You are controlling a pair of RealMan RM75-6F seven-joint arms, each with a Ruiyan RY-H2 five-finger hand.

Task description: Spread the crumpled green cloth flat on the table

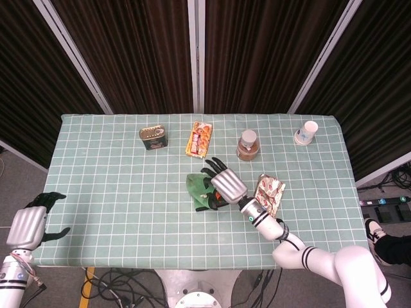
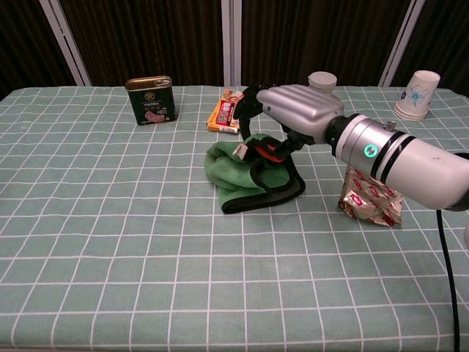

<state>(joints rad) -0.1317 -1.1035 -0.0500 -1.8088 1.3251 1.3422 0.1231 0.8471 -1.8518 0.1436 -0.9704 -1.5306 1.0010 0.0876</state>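
Note:
The crumpled green cloth (image 1: pixel 198 190) (image 2: pixel 233 174), edged in black, lies bunched near the middle of the checked table (image 1: pixel 115 192). My right hand (image 1: pixel 226 184) (image 2: pixel 294 119) hovers over its right side. Its thumb and fingers pinch a fold of the cloth's black-trimmed edge, which is raised a little off the table in the chest view. Most of the cloth still rests in a heap below and left of the hand. My left hand (image 1: pixel 29 224) hangs beyond the table's front left corner, fingers apart and holding nothing; it shows only in the head view.
A foil snack packet (image 1: pixel 270 192) (image 2: pixel 372 202) lies just right of the cloth. Along the back stand a tin can (image 1: pixel 153 136) (image 2: pixel 151 100), a flat snack pack (image 1: pixel 199 139) (image 2: pixel 226 111), a lidded jar (image 1: pixel 247 145) (image 2: pixel 322 81) and a paper cup (image 1: pixel 307 133) (image 2: pixel 416 94).

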